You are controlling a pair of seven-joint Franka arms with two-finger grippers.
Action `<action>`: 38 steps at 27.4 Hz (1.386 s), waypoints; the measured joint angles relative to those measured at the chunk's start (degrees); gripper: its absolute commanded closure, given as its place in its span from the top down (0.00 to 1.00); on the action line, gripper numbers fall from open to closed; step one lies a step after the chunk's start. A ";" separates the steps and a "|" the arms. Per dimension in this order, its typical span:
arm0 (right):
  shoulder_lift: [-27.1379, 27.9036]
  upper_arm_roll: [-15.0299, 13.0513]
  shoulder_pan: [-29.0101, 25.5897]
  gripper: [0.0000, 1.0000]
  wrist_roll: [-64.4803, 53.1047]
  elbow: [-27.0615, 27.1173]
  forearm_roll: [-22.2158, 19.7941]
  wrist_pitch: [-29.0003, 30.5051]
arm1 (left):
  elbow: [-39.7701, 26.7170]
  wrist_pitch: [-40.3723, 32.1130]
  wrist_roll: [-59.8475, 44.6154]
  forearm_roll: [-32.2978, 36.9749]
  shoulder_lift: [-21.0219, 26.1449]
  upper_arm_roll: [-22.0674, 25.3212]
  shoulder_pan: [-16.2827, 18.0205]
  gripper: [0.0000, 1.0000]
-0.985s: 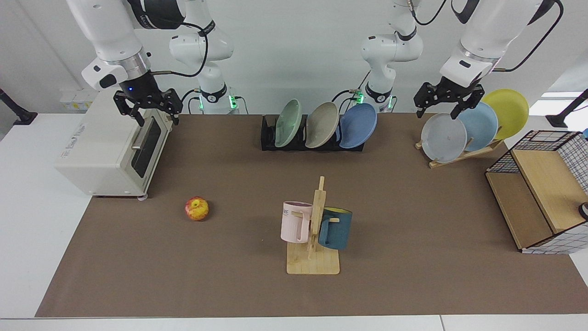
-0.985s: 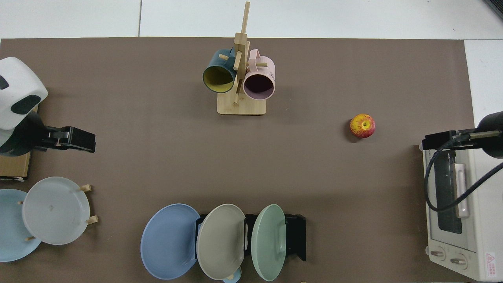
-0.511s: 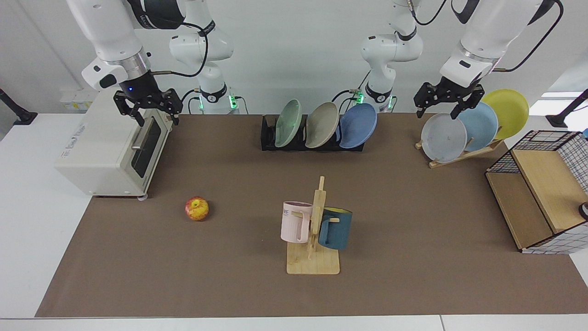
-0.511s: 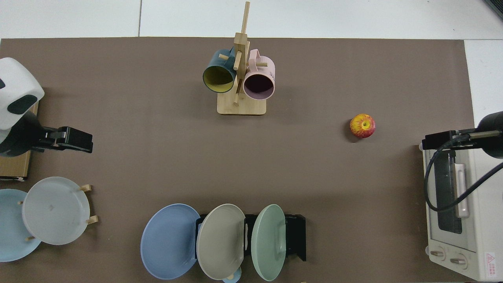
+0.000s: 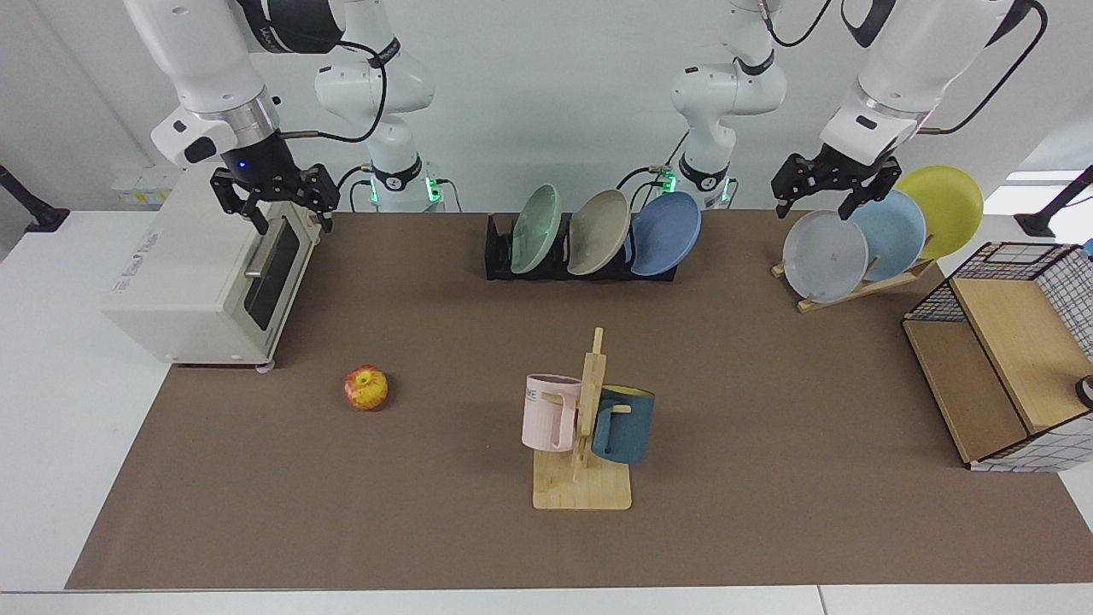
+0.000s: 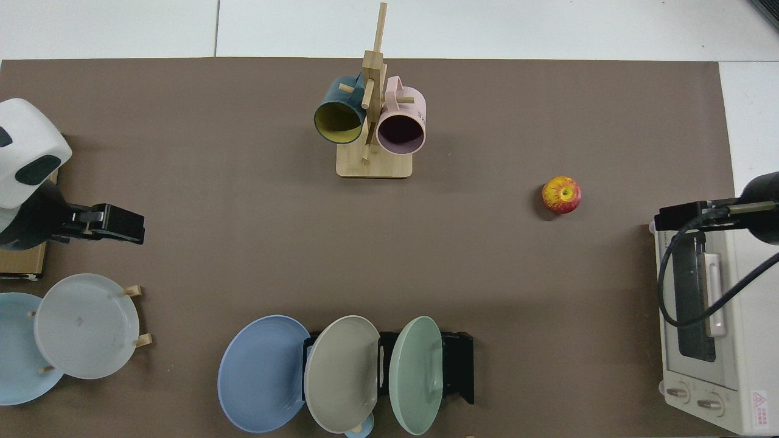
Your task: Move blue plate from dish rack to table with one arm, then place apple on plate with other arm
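The blue plate (image 5: 667,232) (image 6: 261,372) leans in the end slot of the black dish rack (image 5: 499,253) (image 6: 460,365), beside a beige and a green plate. The apple (image 5: 366,387) (image 6: 562,194) lies alone on the brown table (image 5: 427,530) (image 6: 243,255). My left gripper (image 5: 811,207) (image 6: 125,224) hangs open and holds nothing, high above bare table in front of the grey plate on the wooden stand and well to the side of the rack. Over the toaster oven's front top edge, my right gripper (image 5: 294,222) (image 6: 680,216) is open with nothing in it, far from the apple.
A wooden stand (image 5: 854,286) holds grey (image 5: 825,255), pale blue and yellow plates. A mug tree (image 5: 586,444) with a pink and a dark blue mug stands at mid-table. A toaster oven (image 5: 201,282) and a wire-and-wood shelf (image 5: 999,367) flank the table.
My left gripper has shifted slightly, drifting in the top view towards the plate stand. The right arm, the plates and the apple have stayed put.
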 measured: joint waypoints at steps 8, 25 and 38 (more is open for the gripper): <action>0.20 0.18 0.04 1.00 0.00 0.39 0.00 0.00 | -2.02 0.00 0.09 0.00 -1.26 -0.06 -0.03 1.00; 8.01 0.40 0.09 1.00 0.05 5.73 0.02 0.71 | -17.42 6.08 0.17 -0.26 -7.84 -0.67 -0.33 1.00; 15.66 1.22 1.38 1.00 2.17 5.85 0.02 8.07 | -37.90 18.51 -0.17 -3.03 -14.77 -4.09 -3.01 1.00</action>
